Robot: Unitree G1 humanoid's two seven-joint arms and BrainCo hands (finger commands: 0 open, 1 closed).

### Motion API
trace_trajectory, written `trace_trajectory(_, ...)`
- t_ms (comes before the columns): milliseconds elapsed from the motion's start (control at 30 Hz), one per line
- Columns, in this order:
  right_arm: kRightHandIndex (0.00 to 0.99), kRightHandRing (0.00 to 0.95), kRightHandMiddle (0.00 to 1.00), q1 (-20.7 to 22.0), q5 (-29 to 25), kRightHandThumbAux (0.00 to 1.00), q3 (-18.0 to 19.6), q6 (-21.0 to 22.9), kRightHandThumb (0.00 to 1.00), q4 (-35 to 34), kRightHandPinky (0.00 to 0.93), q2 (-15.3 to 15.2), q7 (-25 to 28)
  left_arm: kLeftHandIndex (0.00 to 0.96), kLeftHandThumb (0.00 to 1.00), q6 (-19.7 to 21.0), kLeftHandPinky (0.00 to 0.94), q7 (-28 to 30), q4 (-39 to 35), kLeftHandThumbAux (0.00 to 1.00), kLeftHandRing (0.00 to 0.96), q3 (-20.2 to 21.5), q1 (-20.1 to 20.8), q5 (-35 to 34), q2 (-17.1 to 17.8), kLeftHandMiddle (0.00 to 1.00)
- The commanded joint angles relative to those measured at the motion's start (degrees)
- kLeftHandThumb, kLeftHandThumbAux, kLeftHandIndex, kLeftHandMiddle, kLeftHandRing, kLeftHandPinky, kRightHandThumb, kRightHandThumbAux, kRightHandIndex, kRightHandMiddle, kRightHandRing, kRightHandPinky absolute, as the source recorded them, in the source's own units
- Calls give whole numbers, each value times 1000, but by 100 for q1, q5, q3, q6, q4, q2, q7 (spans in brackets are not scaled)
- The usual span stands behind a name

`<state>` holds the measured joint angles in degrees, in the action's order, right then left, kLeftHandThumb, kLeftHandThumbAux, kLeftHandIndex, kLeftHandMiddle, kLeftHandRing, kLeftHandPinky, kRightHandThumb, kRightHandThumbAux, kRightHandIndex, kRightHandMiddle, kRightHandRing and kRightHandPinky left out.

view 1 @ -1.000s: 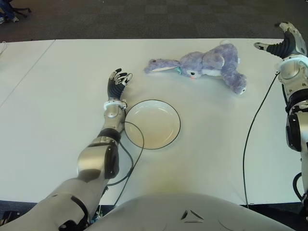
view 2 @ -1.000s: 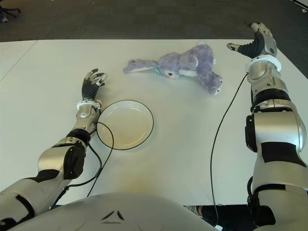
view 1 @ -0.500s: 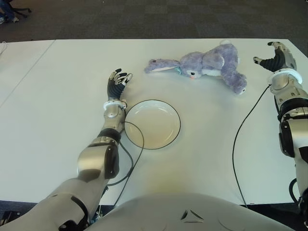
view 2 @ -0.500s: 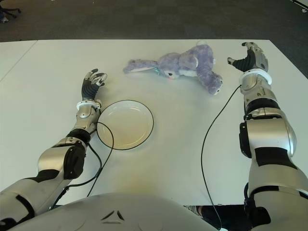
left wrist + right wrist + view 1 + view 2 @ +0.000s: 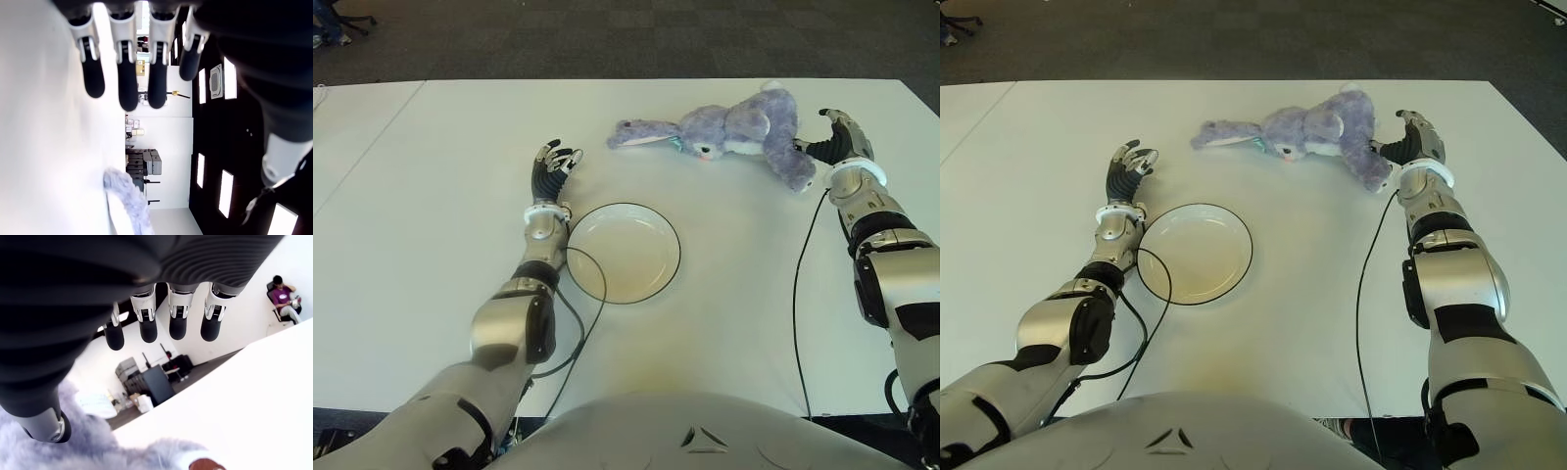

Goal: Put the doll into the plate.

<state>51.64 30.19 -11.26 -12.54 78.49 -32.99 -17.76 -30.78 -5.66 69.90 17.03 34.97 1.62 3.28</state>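
Right hand (image 5: 837, 137): upper right of the left eye view, fingers spread and holding nothing, thumb reaching toward the plush rabbit's near leg; its wrist view shows lilac fur just under the open fingers, though contact cannot be confirmed

Doll (image 5: 734, 132): lilac plush rabbit lying on its side on the white table (image 5: 431, 245), upper centre-right of the frame; not yet lifted, not in either hand

Long axis: runs roughly left to right across the frame, ears trailing toward the upper centre, feet toward the right edge; the foot end is the end beside the right hand

Plate (image 5: 625, 253): round, white with a dark rim, empty, at frame centre; below and left of the rabbit, well apart from it

Left hand (image 5: 551, 168): shows just above and left of the plate, fingers relaxed and holding nothing; idle

Nearer hand: the right, by a wide margin; the rabbit lies directly to that hand's left in the frame

Step in hand: judged to be the approach before the grasp; closing on the leg or rump looks the likely hold, then a carry down and left to the plate

Risk: a limp toy held by one end may droop and drag its ears
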Motion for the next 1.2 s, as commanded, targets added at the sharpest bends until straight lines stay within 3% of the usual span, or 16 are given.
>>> trace_trajectory(33,100,0,0,-184,178,611,-178,54,313,64,20,201,-86,204,0,741,318,23,777,621,332,47,-1078,-72,-361,314)
trace_trajectory(233,76,0,0,-161,235,590,-254,20,328,67,52,190,-95,201,0,755,311,14,776,615,330,69,-1078,-91,-385,311)
trace_trajectory(467,36,0,0,17,201,574,-229,20,339,61,0,65,43,196,0,734,298,-20,777,609,326,72,-1075,-81,-405,310)
trace_trajectory(700,0,0,0,48,125,592,-161,20,374,55,61,54,94,174,0,706,271,-48,776,604,313,19,-1081,-25,-414,303)
trace_trajectory(800,0,0,0,2,80,596,-124,-49,391,41,57,73,71,169,0,700,271,-75,779,603,308,-22,-1079,18,-415,301)
trace_trajectory(967,0,0,0,-182,1,603,-41,-159,438,33,147,133,5,166,0,763,312,-102,784,600,318,-35,-1065,25,-415,301)
trace_trajectory(1200,0,0,0,-398,-37,610,-33,-328,459,18,161,242,-79,171,0,809,315,-31,786,597,326,55,-1053,-78,-428,303)
